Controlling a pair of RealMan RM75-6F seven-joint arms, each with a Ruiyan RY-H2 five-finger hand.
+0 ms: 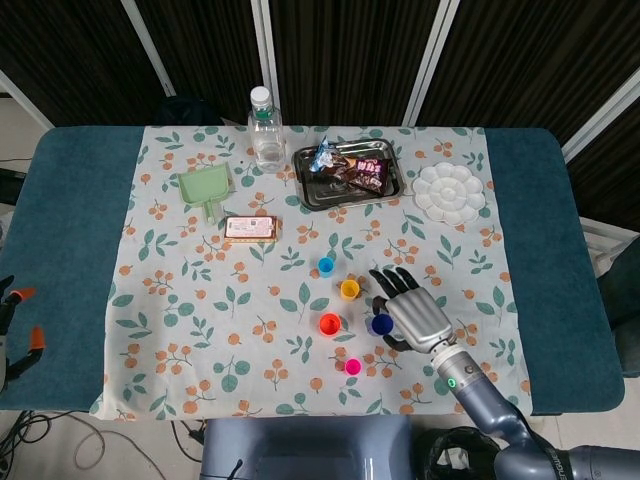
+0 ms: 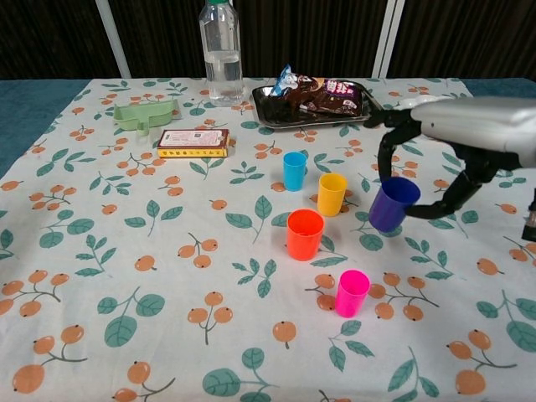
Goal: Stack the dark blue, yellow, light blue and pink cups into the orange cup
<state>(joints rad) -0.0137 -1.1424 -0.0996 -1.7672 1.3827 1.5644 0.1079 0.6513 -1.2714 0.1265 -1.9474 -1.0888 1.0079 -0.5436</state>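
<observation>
**Q:** Leaf-and-fruit patterned cloth covers your table [image 2: 100, 276], with dark curtains behind it. What lies on it, nearest first?

**A:** Closest to you stands the pink cup [image 2: 352, 292], upright and alone. Just beyond it, a little to the left, is the orange cup [image 2: 305, 234], mouth up and with nothing in it, so it is ready to receive the others. Past that stand the yellow cup [image 2: 332, 193] and the light blue cup [image 2: 294, 170], near each other but apart. Further back are a small flat box [image 2: 193, 142], a green scoop [image 2: 144, 114], a metal tray [image 2: 272, 113] with snack packets, a water bottle [image 2: 221, 53] and a white palette [image 2: 438, 116].

**Q:** Where is the dark blue cup, and how are you holding it?

**A:** Your right hand [image 2: 456, 142] pinches the dark blue cup [image 2: 393, 203] between thumb and fingers. The cup hangs under the palm, clear of the cloth and tilted, its mouth leaning up and to the right. That grip looks meant to carry it across. It sits to the right of the orange cup, level with the yellow one.

**Q:** And your left hand?

**A:** The head view shows it at the far left edge, open and empty.
</observation>
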